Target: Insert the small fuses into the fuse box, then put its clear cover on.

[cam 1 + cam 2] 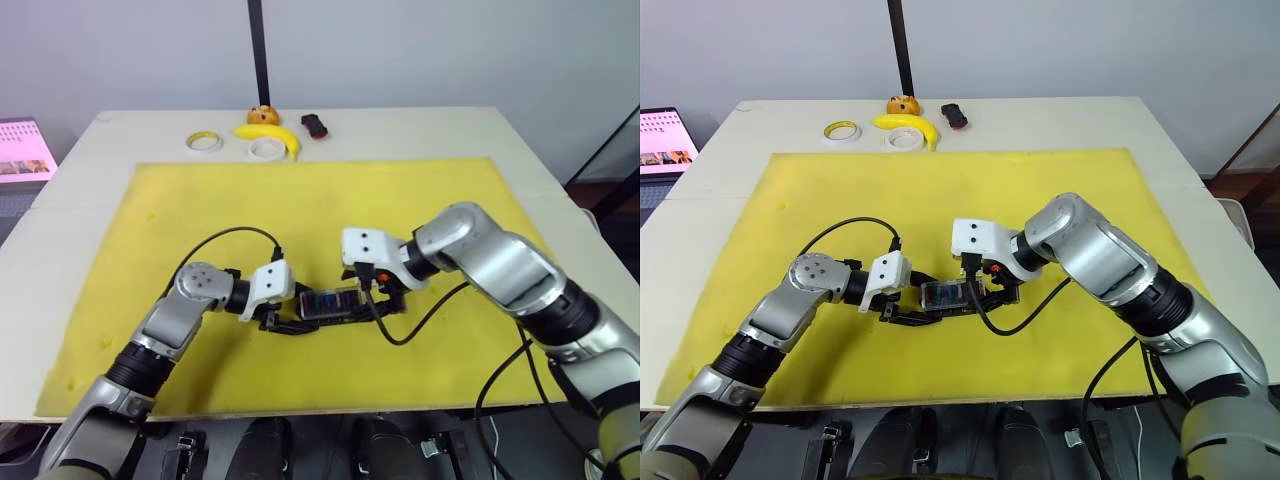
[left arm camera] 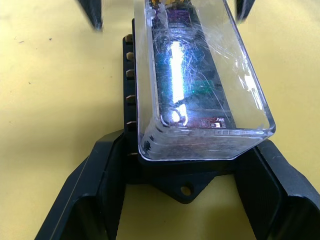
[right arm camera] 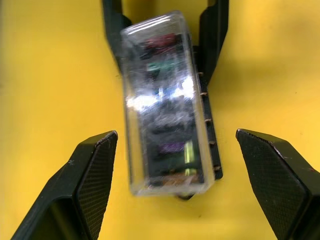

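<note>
Clear cover (image 2: 200, 75) sits atop black fuse box (image 2: 185, 182) w/ coloured fuses (image 3: 161, 65) inside, mid yellow mat (image 1: 400, 190), left gripper (image 2: 187, 170) clamped on box end at 9 o'clock, right gripper (image 3: 175, 145) spread wide at 3 o'clock, fingers (image 3: 95, 165) clear of cover.

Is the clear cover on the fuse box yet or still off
On. The clear cover sits over the fuse box, coloured fuses visible beneath it. Whether it is fully seated, I cannot tell.
</note>
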You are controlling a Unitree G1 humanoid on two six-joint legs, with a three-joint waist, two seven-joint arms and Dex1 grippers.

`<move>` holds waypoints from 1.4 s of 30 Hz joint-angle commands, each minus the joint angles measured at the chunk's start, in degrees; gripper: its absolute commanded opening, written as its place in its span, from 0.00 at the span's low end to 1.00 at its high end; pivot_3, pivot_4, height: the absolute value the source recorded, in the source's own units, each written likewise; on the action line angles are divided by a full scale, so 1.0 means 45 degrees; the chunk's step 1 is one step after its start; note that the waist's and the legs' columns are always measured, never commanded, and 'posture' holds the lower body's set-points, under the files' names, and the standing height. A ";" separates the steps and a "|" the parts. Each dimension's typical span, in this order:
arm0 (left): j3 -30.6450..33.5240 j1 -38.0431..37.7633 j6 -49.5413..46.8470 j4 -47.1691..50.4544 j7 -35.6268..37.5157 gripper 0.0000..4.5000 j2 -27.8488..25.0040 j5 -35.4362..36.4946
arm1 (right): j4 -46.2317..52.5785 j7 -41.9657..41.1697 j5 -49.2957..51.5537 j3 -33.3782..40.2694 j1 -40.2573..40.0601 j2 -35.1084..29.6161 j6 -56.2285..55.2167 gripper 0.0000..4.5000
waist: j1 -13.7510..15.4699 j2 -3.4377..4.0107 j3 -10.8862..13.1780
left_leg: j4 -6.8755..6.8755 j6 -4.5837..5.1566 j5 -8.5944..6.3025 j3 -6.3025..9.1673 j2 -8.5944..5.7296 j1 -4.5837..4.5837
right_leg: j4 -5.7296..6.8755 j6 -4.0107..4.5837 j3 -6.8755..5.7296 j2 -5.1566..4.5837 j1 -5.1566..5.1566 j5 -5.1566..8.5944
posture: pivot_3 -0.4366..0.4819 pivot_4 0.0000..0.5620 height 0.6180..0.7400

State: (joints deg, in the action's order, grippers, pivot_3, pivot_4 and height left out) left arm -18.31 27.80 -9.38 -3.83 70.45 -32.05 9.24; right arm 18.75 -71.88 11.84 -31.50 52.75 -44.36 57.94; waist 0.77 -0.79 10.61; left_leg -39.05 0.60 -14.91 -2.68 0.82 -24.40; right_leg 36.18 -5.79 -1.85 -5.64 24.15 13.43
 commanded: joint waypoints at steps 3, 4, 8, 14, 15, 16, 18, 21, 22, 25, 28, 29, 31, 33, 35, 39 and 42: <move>-0.0017 0.0069 0.0023 -0.0052 -0.0212 0.57 0.0098 -0.0201 | 0.0842 -0.0425 0.1141 0.1450 0.0241 -0.0185 -0.0375 0.90 | 0.0007 0.0000 0.0000 | 0.0000 0.0000 0.0000 0.0001 0.0002 0.0000 | 0.0001 0.0000 0.0000 0.0000 0.0001 0.0000 | 0.48 0.27 1.00; -0.0015 0.0066 0.0017 -0.0040 -0.0209 0.57 0.0102 -0.0189 | 0.0872 -0.0384 0.1270 0.1670 0.0184 -0.0133 -0.0558 0.90 | 0.0010 0.0000 0.0000 | 0.0000 0.0000 0.0000 0.0000 0.0002 0.0000 | 0.0000 0.0000 0.0000 0.0000 0.0000 0.0000 | 0.48 0.27 1.00; 0.0005 0.0069 -0.0048 -0.0014 -0.0195 0.57 0.0104 -0.0146 | 0.0466 0.0168 0.1641 0.2753 -0.0459 0.0447 -0.1884 0.90 | 0.0011 0.0000 0.0000 | 0.0000 0.0000 0.0000 -0.0001 0.0002 0.0000 | -0.0001 0.0000 0.0000 0.0000 -0.0001 0.0000 | 0.48 0.27 1.00; 0.0041 0.0093 -0.0188 0.0047 -0.0177 0.57 0.0078 -0.0085 | 0.0251 0.0553 0.2069 0.3383 -0.2024 0.1337 -0.3794 0.39 | 0.0012 -0.0003 -0.0001 | 0.0000 0.0000 0.0000 -0.0004 0.0000 0.0000 | -0.0001 -0.0002 0.0000 0.0000 -0.0005 -0.0001 | 0.48 0.27 1.00; 0.0050 0.0100 -0.0207 0.0054 -0.0179 0.57 0.0076 -0.0076 | 0.0180 0.0633 0.1952 0.3295 -0.2280 0.1411 -0.4089 0.28 | 0.0015 -0.0003 -0.0001 | 0.0000 0.0000 0.0000 -0.0003 -0.0001 0.0000 | 0.0001 -0.0004 0.0000 0.0001 -0.0004 -0.0002 | 0.48 0.27 1.00; 0.0057 0.0101 -0.0209 0.0056 -0.0175 0.57 0.0067 -0.0073 | 0.0121 0.0725 0.1878 0.3247 -0.2475 0.1508 -0.4340 0.15 | 0.0013 -0.0003 -0.0001 | 0.0000 0.0000 0.0000 -0.0001 -0.0001 0.0000 | 0.0000 -0.0004 -0.0001 0.0001 -0.0006 -0.0002 | 0.48 0.27 1.00; 0.0059 0.0103 -0.0205 0.0049 -0.0165 0.57 0.0053 -0.0076 | -0.0060 0.0927 0.1881 0.3257 -0.2710 0.1738 -0.4569 0.01 | 0.0007 -0.0003 -0.0001 | 0.0000 0.0000 0.0000 -0.0005 -0.0001 0.0001 | -0.0001 -0.0005 0.0000 0.0001 -0.0006 -0.0003 | 0.48 0.27 1.00; 0.0045 0.0105 -0.0201 0.0052 -0.0141 0.57 0.0014 -0.0103 | -0.0423 0.1191 0.1659 0.3095 -0.3000 0.1905 -0.4914 0.01 | 0.0010 -0.0003 -0.0001 | 0.0000 0.0000 0.0000 -0.0003 -0.0001 0.0001 | -0.0001 -0.0005 -0.0001 0.0001 -0.0005 -0.0003 | 0.48 0.27 1.00; 0.0041 0.0106 -0.0205 0.0051 -0.0135 0.57 0.0008 -0.0104 | -0.0530 0.1256 0.1553 0.3034 -0.3042 0.1913 -0.5010 0.01 | 0.0010 -0.0003 -0.0001 | 0.0000 0.0000 0.0000 -0.0003 -0.0002 0.0001 | -0.0001 -0.0005 0.0000 0.0002 -0.0006 -0.0003 | 0.48 0.27 1.00; 0.0027 0.0093 -0.0210 0.0085 -0.0125 0.57 -0.0008 -0.0113 | -0.0706 0.1361 0.1324 0.2876 -0.3079 0.1897 -0.5126 0.01 | 0.0004 -0.0003 -0.0001 | 0.0000 0.0000 0.0000 -0.0004 -0.0003 0.0001 | -0.0001 -0.0006 0.0000 0.0002 -0.0006 -0.0003 | 0.48 0.27 1.00; 0.0007 0.0077 -0.0196 0.0103 -0.0133 0.57 -0.0016 -0.0137 | -0.0654 0.1175 0.1351 0.2612 -0.3128 0.1822 -0.5050 0.01 | 0.0005 -0.0003 -0.0001 | 0.0000 0.0000 0.0000 -0.0004 -0.0004 0.0001 | 0.0000 -0.0005 -0.0001 0.0003 -0.0005 -0.0003 | 0.48 0.27 1.00; 0.0004 0.0067 -0.0199 0.0119 -0.0141 0.57 -0.0019 -0.0142 | -0.0700 0.1202 0.1330 0.2540 -0.3143 0.1857 -0.5032 0.01 | 0.0005 -0.0003 -0.0001 | 0.0000 0.0000 0.0000 -0.0004 -0.0003 0.0001 | -0.0001 -0.0006 0.0000 0.0003 -0.0005 -0.0003 | 0.48 0.27 1.00; -0.0002 0.0057 -0.0194 0.0122 -0.0154 0.57 -0.0016 -0.0153 | -0.1010 0.1353 0.1151 0.2349 -0.3117 0.1971 -0.5034 0.01 | 0.0005 -0.0003 -0.0001 | 0.0000 0.0000 0.0000 -0.0003 -0.0003 0.0001 | -0.0001 -0.0005 0.0000 0.0003 -0.0005 -0.0003 | 0.48 0.27 1.00; -0.0014 0.0032 -0.0212 0.0173 -0.0167 0.57 -0.0016 -0.0158 | -0.1358 0.1466 0.0905 0.2122 -0.3111 0.2034 -0.5108 0.01 | 0.0003 -0.0003 -0.0001 | 0.0000 0.0000 0.0000 -0.0003 -0.0003 0.0002 | -0.0001 -0.0005 0.0000 0.0003 -0.0005 -0.0003 | 0.48 0.27 1.00; -0.0023 0.0013 -0.0218 0.0210 -0.0180 0.57 -0.0010 -0.0159 | -0.1786 0.1625 0.0617 0.1965 -0.3074 0.2144 -0.5223 0.01 | 0.0001 -0.0003 -0.0001 | 0.0000 0.0000 0.0000 -0.0005 -0.0003 0.0002 | -0.0001 -0.0005 0.0000 0.0003 -0.0005 -0.0003 | 0.48 0.27 1.00; -0.0028 -0.0010 -0.0221 0.0249 -0.0226 0.57 0.0007 -0.0165 | -0.2276 0.1676 0.0431 0.1898 -0.2962 0.2226 -0.5142 0.01 | 0.0003 -0.0003 -0.0001 | 0.0000 0.0000 0.0000 -0.0005 -0.0004 0.0002 | 0.0000 -0.0005 0.0000 0.0004 -0.0005 -0.0003 | 0.48 0.27 1.00; -0.0026 -0.0020 -0.0230 0.0268 -0.0253 0.57 0.0015 -0.0159 | -0.2338 0.1565 0.0463 0.1821 -0.2937 0.2170 -0.4916 0.01 | 0.0004 -0.0003 -0.0001 | 0.0000 0.0000 0.0000 -0.0006 -0.0003 0.0003 | -0.0001 -0.0006 -0.0001 0.0004 -0.0007 -0.0003 | 0.48 0.27 1.00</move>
State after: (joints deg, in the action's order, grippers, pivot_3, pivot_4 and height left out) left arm -18.35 27.82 -9.90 -3.72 70.30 -32.12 9.35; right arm 9.23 -64.96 15.28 -22.86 39.47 -34.05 34.60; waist 0.79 -0.80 10.60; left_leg -39.05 0.60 -14.91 -2.70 0.80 -24.39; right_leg 36.18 -5.81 -1.85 -5.63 24.12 13.42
